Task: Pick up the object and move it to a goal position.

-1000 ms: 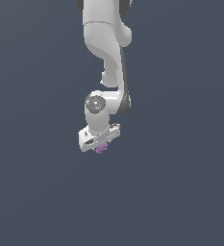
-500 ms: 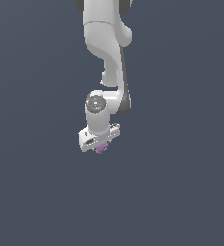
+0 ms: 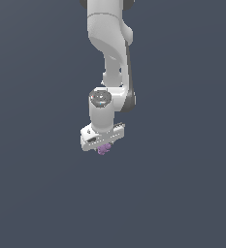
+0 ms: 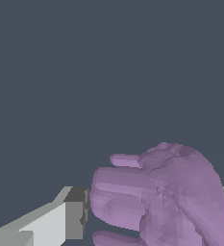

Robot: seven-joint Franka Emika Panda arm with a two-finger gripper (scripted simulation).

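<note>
The gripper (image 3: 103, 145) appears closed around the lumpy purple object (image 4: 166, 197), seemingly off the grey floor (image 3: 182, 193); the carry step is in hand; next comes steady travel to the goal.

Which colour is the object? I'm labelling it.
Lilac purple all over, no pattern; the object shows best in the wrist view.

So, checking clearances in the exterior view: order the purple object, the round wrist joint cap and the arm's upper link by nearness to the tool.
1. Purple object, under the tool.
2. Wrist joint cap, above.
3. Upper link, topmost.
</note>
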